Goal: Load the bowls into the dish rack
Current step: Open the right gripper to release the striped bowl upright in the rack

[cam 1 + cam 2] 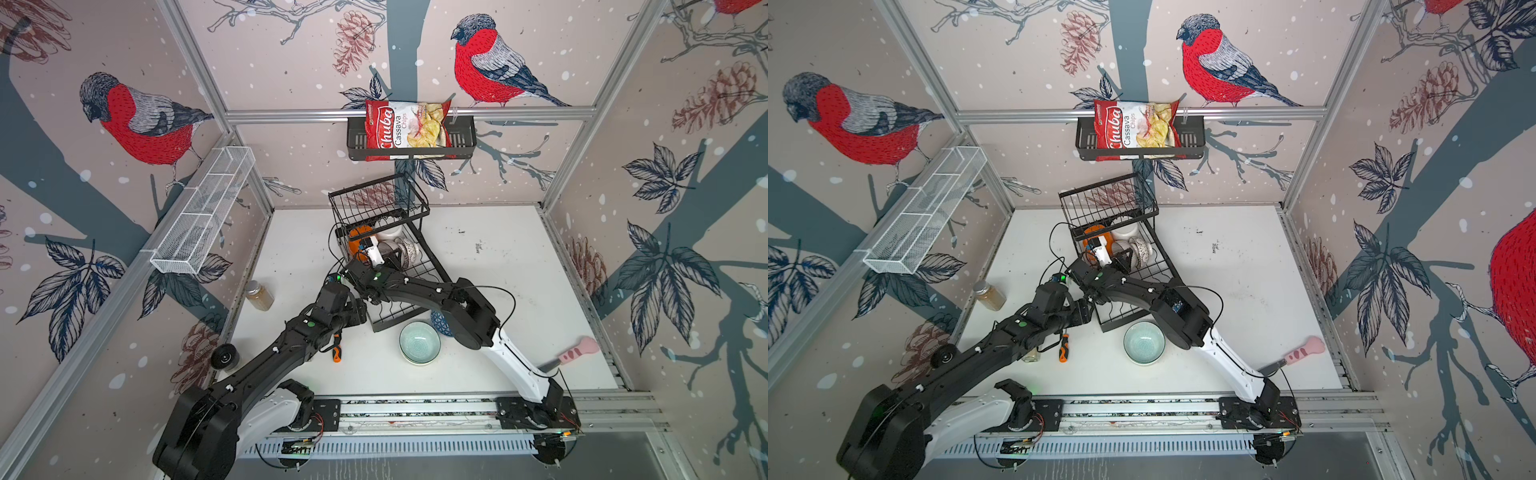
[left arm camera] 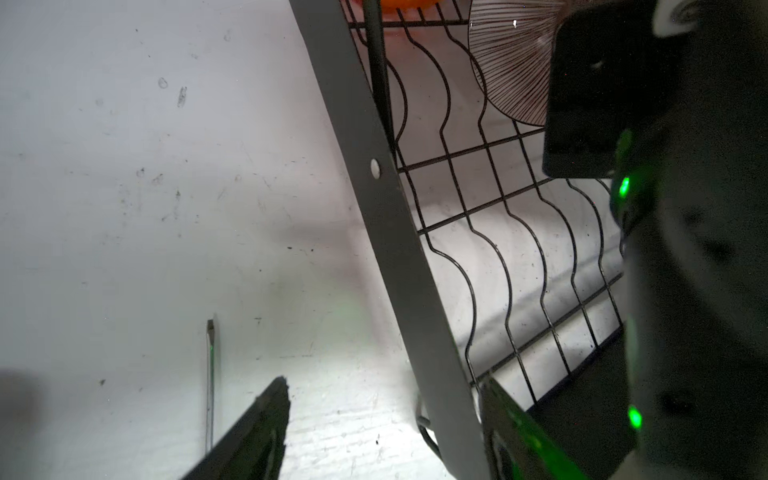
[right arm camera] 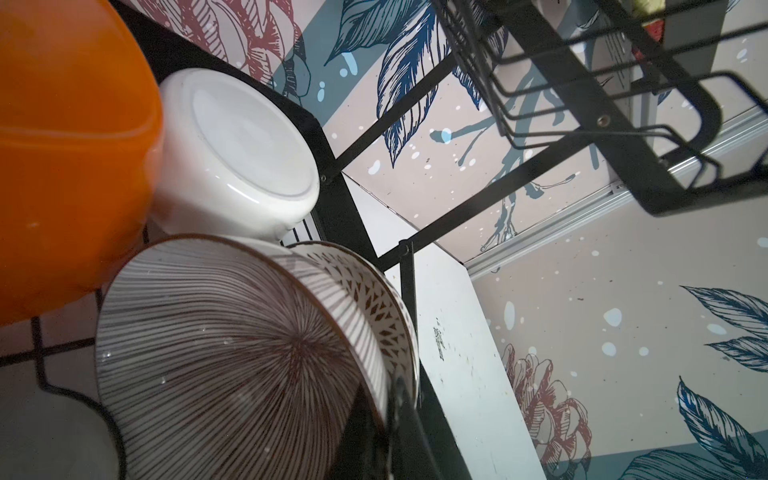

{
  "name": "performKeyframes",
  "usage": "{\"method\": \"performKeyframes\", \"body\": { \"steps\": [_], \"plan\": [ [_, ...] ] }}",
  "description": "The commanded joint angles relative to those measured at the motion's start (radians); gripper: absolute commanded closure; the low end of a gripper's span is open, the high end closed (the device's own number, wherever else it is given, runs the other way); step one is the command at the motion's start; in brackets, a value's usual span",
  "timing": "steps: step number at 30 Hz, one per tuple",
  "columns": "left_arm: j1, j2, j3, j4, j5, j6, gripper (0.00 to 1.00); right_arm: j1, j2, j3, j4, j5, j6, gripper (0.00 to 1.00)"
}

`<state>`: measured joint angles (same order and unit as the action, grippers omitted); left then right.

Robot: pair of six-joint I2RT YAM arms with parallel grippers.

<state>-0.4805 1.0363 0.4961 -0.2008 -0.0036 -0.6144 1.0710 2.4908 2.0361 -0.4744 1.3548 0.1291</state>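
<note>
The orange bowl (image 3: 75, 145), white bowl (image 3: 249, 149), striped bowl (image 3: 232, 353) and diamond-patterned bowl (image 3: 374, 307) stood on edge in the black dish rack (image 2: 399, 249); the teal bowl (image 1: 419, 343) sat upright outside.

White table (image 1: 498, 257) bears the dish rack (image 1: 437, 262), a teal bowl (image 1: 419, 344), screwdriver (image 1: 336, 352), jar (image 1: 259, 295) and pink-handled knife (image 1: 577, 351)

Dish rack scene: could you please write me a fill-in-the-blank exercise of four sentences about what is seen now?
1. In the dish rack, the plain bowl next to the white bowl is coloured ____.
2. The pale green bowl stands upright on the ____.
3. The right claw grips the striped bowl by its rim, while the left claw is ____.
4. The bag in the wall basket reads cassava ____.
Missing words: orange; table; open; chips.
</note>
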Motion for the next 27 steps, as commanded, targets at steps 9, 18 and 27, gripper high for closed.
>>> {"method": "performKeyframes", "body": {
  "steps": [9,18,27],
  "plan": [
    [0.002,0.002,0.003,0.068,0.028,0.033,0.29,0.024,0.001,0.012,-0.075,-0.058,0.087,0.85],
    [0.002,-0.001,0.000,0.067,0.031,0.029,0.29,0.024,-0.024,0.009,-0.109,-0.093,0.135,0.73],
    [0.002,-0.001,-0.002,0.068,0.033,0.028,0.29,0.015,-0.049,0.002,-0.136,-0.105,0.165,0.61]
  ]
}}
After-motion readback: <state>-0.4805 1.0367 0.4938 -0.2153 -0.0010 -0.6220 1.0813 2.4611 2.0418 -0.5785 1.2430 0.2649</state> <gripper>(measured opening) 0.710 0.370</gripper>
